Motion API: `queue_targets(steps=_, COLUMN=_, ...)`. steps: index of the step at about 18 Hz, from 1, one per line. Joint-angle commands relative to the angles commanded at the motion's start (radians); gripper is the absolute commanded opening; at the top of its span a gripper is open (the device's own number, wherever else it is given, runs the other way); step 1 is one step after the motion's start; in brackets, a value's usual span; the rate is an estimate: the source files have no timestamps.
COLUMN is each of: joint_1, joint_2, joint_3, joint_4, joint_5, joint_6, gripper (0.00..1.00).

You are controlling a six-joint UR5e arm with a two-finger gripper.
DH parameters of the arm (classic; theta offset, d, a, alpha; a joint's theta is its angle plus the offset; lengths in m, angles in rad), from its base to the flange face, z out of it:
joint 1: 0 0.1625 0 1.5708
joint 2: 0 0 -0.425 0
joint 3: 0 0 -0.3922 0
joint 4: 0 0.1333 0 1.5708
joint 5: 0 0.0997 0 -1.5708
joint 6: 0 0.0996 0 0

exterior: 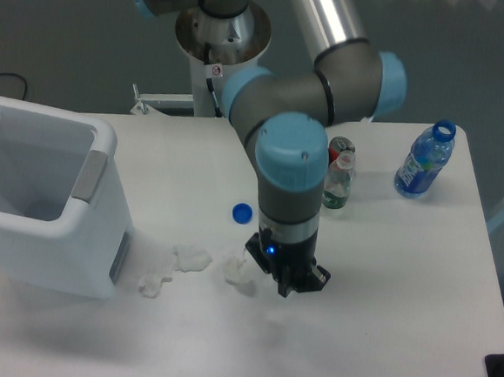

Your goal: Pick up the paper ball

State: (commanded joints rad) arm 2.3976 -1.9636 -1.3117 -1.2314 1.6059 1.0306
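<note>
The paper ball (239, 271), a lumpy white crumpled wad, lies on the white table (381, 321) just left of my gripper (285, 277). The gripper points straight down, well above the table, and its black jaws look spread apart with nothing between them. Its left side is well clear of the wad's right edge. The wrist hides the fingertips.
Two smaller white scraps lie left of the ball (192, 257) (152, 284). A blue bottle cap (242, 211) sits behind them. A white bin (83, 228) stands at the left. A small bottle (338, 183), a can (341, 147) and a blue bottle (425, 159) stand at the back right.
</note>
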Motion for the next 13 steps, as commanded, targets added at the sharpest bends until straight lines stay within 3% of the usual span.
queue_targets(steps=2, joint_1=0.003, joint_2=0.04, joint_3=0.017, joint_4=-0.066, joint_5=-0.004, joint_6=0.014, gripper=0.0)
queue_targets(steps=5, joint_1=0.009, joint_2=0.049, joint_3=0.078, joint_4=-0.23, joint_5=-0.007, joint_6=0.095, gripper=0.0)
queue_targets(steps=13, joint_1=0.014, joint_2=0.048, joint_3=0.081, joint_4=-0.241, joint_5=-0.007, joint_6=0.108, gripper=0.0)
